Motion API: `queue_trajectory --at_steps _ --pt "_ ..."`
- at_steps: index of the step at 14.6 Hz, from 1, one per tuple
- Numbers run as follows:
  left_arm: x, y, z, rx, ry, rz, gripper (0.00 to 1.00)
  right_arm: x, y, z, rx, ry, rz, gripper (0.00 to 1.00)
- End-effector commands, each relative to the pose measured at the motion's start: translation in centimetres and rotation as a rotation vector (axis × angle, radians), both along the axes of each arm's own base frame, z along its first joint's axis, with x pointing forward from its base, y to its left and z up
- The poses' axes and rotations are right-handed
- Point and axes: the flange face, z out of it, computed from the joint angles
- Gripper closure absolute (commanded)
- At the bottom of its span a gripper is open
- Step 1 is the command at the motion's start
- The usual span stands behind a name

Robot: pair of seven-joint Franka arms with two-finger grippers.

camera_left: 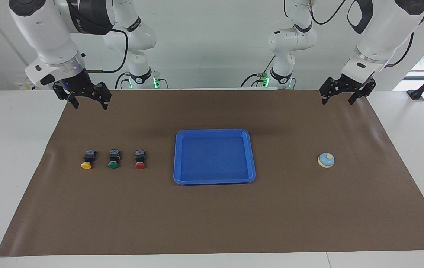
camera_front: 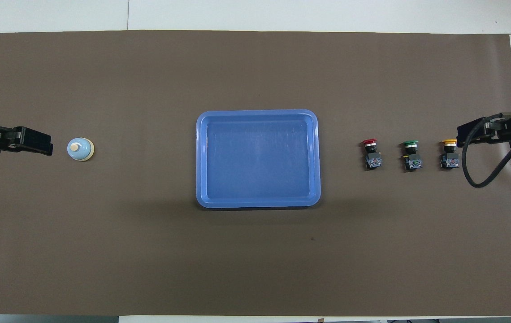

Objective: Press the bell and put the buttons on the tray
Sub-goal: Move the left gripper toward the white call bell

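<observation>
A small light-blue domed bell [camera_left: 325, 160] with a cream knob and base rim stands on the brown mat [camera_left: 212, 216] toward the left arm's end. A flat bright-blue plastic tray [camera_left: 214, 181] with a raised rim lies mid-table. Toward the right arm's end, three black-bodied push buttons lie in a row, caps pointing away from the robots: red button [camera_left: 140, 159] nearest the tray, green button [camera_left: 113, 159], then yellow button [camera_left: 87, 159]. The left gripper [camera_left: 337, 99] hangs raised over its own end of the mat, fingers spread wide, holding nothing. The right gripper [camera_left: 90, 105] hangs likewise, spread and empty.
</observation>
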Motion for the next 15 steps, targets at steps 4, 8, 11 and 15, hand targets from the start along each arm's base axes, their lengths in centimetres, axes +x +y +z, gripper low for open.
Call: queue_trajectory --at_steps 4,8,11,15 --pt "-0.4 1.1 0.3 -0.007 -0.020 0.017 0.00 -0.6 0.0 0.3 0.000 0.006 -0.004 0.00" --pt "0.0 1.7 0.1 -0.007 -0.048 0.054 0.46 -0.6 0.0 0.3 0.000 0.006 -0.004 0.00" --pt "0.6 2.1 -1.6 -0.009 -0.079 0.085 1.00 -0.6 0.0 0.3 0.000 0.006 -0.004 0.00" --pt "1.8 3.1 -6.6 -0.014 -0.128 0.122 1.00 -0.6 0.0 0.3 0.000 0.006 -0.004 0.00"
